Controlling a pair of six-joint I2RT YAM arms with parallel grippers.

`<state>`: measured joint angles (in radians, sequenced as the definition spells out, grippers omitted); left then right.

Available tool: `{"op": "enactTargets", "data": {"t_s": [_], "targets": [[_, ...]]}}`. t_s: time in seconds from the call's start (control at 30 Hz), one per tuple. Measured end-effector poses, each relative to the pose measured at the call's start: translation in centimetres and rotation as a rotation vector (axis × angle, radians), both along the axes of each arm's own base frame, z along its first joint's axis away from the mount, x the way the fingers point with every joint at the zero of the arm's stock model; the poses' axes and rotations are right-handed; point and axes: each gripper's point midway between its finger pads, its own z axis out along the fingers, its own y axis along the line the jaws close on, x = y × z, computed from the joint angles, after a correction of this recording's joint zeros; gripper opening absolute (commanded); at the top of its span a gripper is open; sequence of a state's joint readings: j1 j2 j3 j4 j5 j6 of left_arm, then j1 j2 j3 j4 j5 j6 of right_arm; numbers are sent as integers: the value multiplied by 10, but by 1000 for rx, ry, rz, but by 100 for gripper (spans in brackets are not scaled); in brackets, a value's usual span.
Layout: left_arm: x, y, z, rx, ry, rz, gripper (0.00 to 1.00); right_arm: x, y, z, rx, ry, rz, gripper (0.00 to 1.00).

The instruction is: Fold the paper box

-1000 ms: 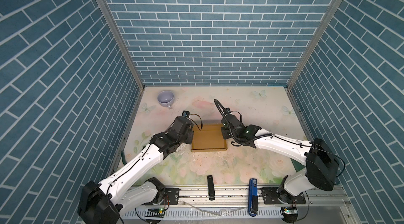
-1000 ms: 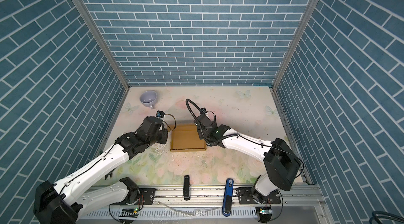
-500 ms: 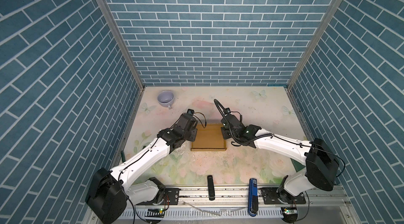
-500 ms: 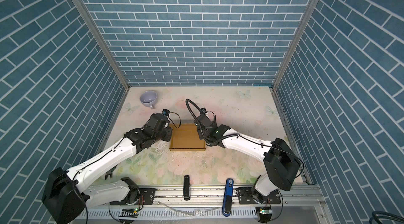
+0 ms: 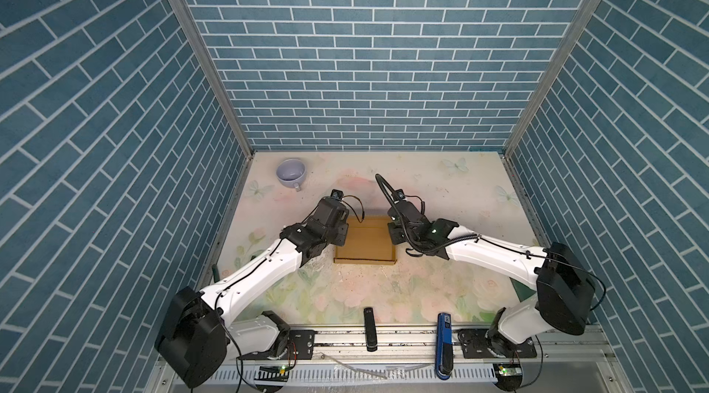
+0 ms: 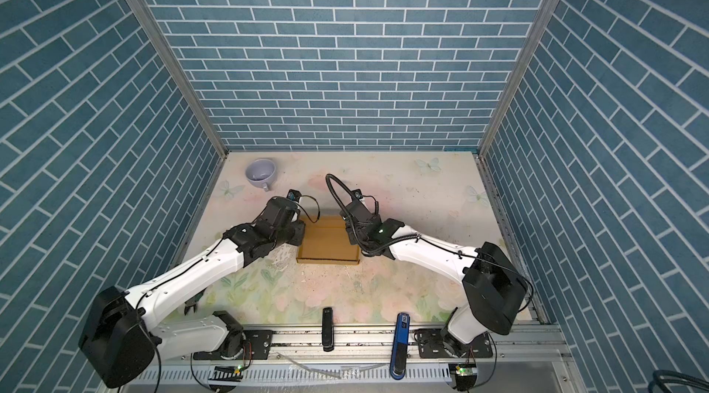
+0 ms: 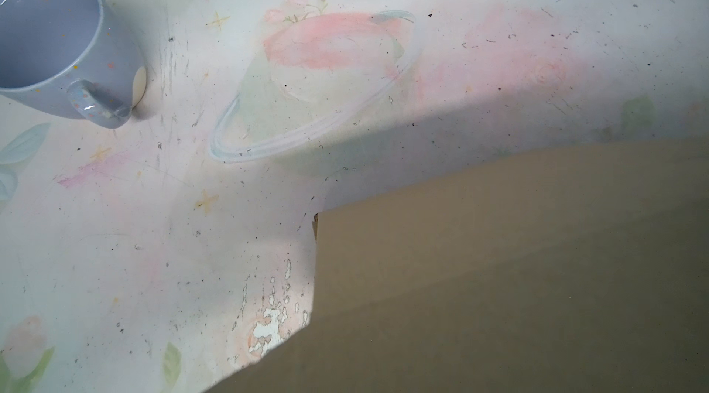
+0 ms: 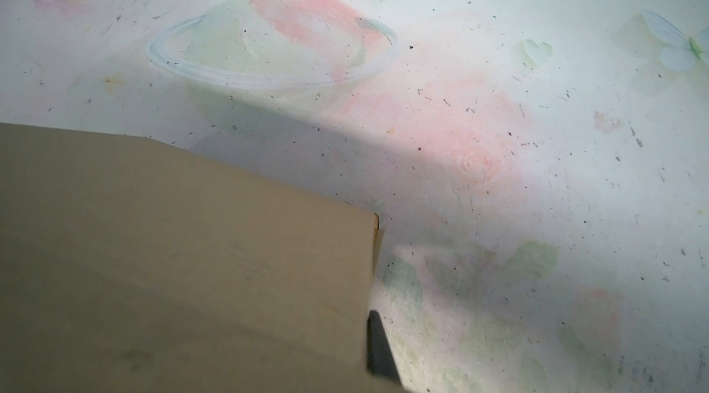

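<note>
- While the right gripper [image 5: 394,237] sits pressed together, perhaps on cardboard, it meets the paper box [image 5: 364,241] at three o'clock.
- At nine o'clock, the left gripper [image 5: 340,237] is hidden; cannot tell its spread.
- Box mid table [image 5: 441,218]; mug [image 5: 291,174] at eleven o'clock.

Paper box [image 6: 328,241] sits between left end effector [image 6: 300,233] and right end effector [image 6: 351,237]

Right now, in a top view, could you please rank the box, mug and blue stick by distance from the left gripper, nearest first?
1. Box, beside the left gripper, mid-table.
2. Mug, far left corner.
3. Blue stick, front rail, right side.
</note>
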<state>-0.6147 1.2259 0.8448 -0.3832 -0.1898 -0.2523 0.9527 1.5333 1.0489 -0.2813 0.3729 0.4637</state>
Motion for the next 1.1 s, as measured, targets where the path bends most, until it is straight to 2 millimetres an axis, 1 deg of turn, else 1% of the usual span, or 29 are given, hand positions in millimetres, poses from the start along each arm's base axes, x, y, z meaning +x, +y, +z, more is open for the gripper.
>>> {"op": "enactTargets", "data": {"t_s": [0.2,0.4,0.63,0.8,1.1], "targets": [[3,-1,-2,2,-3,3,10,0,0,0,-2,1,0,1],[6,0,-1,4,-15,14,7,0,-1,-1,-4,2,-1,0],[8,1,1,5,-27,23,5,-1,-1,-1,-8,4,-2,1],[7,3,-3,6,-25,27,4,0,0,-1,-8,5,-1,1],[-3,9,-11,-17,-24,39,4,-2,5,-1,-9,3,6,1]]}}
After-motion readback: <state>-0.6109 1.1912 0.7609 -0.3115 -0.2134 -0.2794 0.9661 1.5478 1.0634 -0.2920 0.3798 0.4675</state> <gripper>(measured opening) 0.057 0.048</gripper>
